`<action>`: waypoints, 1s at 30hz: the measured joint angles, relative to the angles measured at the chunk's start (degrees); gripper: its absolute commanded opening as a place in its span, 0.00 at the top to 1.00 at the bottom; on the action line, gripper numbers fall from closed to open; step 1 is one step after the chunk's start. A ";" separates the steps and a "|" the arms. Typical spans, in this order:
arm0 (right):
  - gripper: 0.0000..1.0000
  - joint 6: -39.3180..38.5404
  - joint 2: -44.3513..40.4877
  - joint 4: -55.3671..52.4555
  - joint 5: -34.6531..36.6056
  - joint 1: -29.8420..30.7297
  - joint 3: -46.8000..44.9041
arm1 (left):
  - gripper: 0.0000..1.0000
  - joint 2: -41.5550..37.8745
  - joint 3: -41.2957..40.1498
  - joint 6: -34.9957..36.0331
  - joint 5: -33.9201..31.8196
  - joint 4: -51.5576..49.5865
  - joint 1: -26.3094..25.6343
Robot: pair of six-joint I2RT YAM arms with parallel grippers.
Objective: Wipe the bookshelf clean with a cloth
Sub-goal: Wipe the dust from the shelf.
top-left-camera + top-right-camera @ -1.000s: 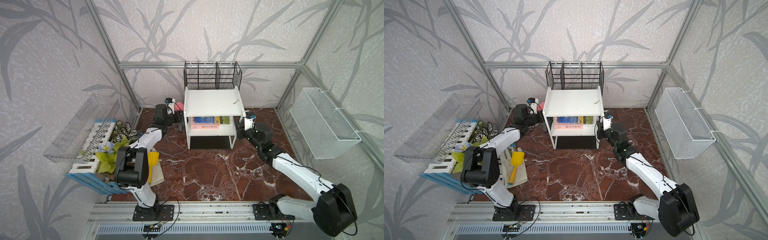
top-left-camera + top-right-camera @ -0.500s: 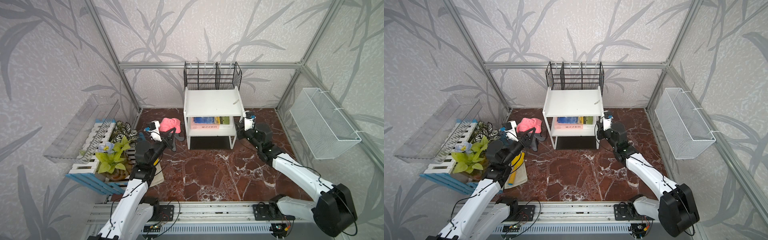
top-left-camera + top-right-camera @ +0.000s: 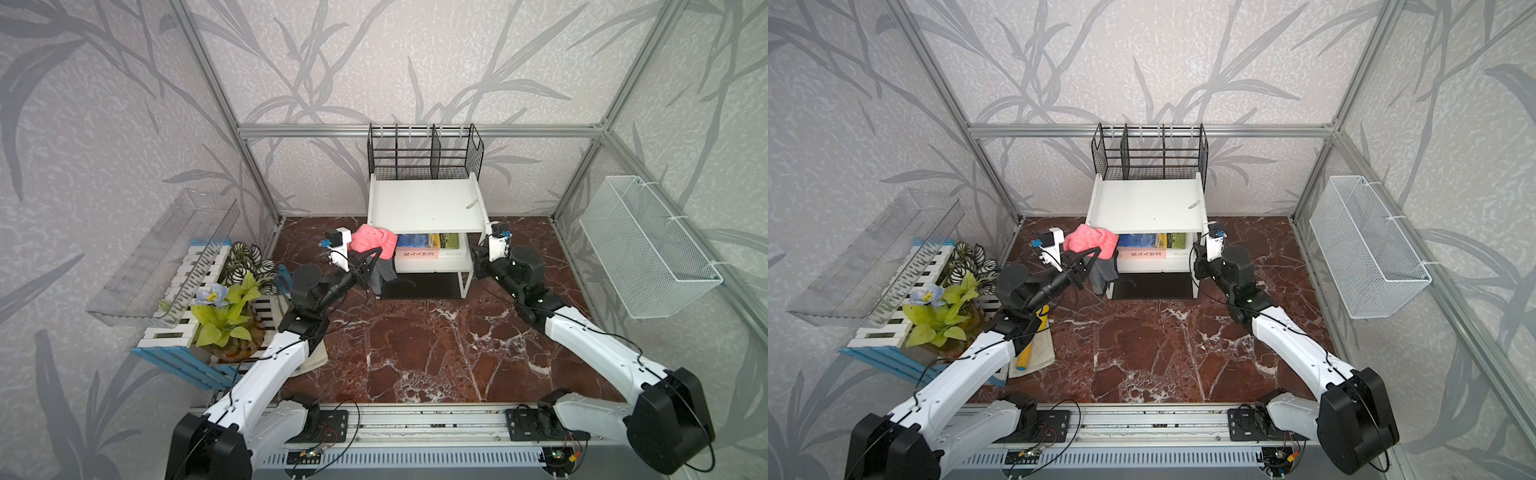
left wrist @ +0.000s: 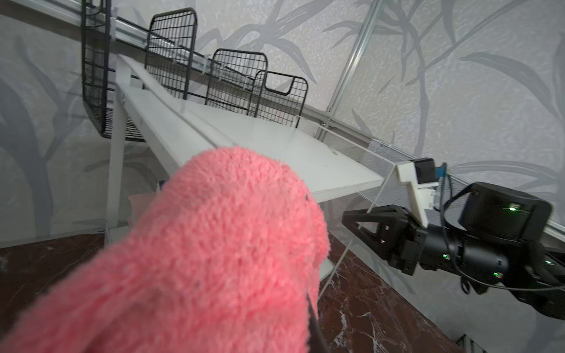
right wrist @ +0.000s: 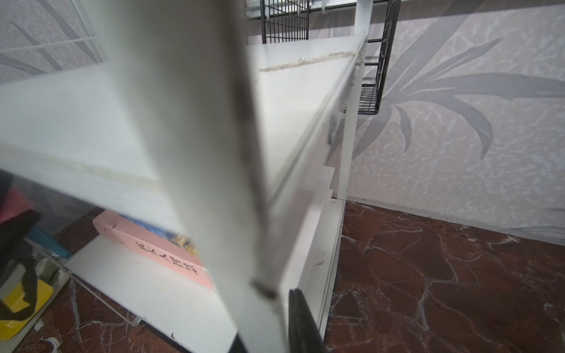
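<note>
Both top views high, frontal, far, whole scene; wrist views close, flanking the bookshelf [image 3: 428,205].

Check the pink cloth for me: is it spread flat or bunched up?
Bunched, not spread: the cloth sits as a pink lump over the left gripper, its dark end hanging beside the bookshelf.

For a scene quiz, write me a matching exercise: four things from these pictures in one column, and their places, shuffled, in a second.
Things:
1. soft pink terry cloth
2. black wire-grid rack
3. white wire-mesh basket
4. pink-spined book

Places:
A. hanging on the right side wall
B. lying flat under the top board of the white bookshelf
C. in the jaws of the left gripper
D. at the back edge of the top board

Pairs: 1-C, 2-D, 3-A, 4-B.
</note>
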 measured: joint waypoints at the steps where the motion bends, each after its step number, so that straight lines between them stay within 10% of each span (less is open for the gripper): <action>1: 1.00 0.02 -0.07 0.11 0.02 0.00 -0.15 | 1.00 2.12 -0.83 -0.28 -1.73 1.20 -0.11; 7: 1.00 0.09 -0.09 0.44 0.09 0.00 -0.37 | 1.00 12.70 -7.28 -0.70 -2.08 7.30 -1.42; 22: 1.00 0.26 -0.07 0.52 0.50 -0.02 -0.37 | 1.00 -0.07 4.42 6.34 -7.96 -3.50 -1.09; 30: 1.00 0.02 -0.52 0.63 0.79 0.04 -0.90 | 1.00 -0.92 -8.74 2.99 -11.58 -0.26 -1.42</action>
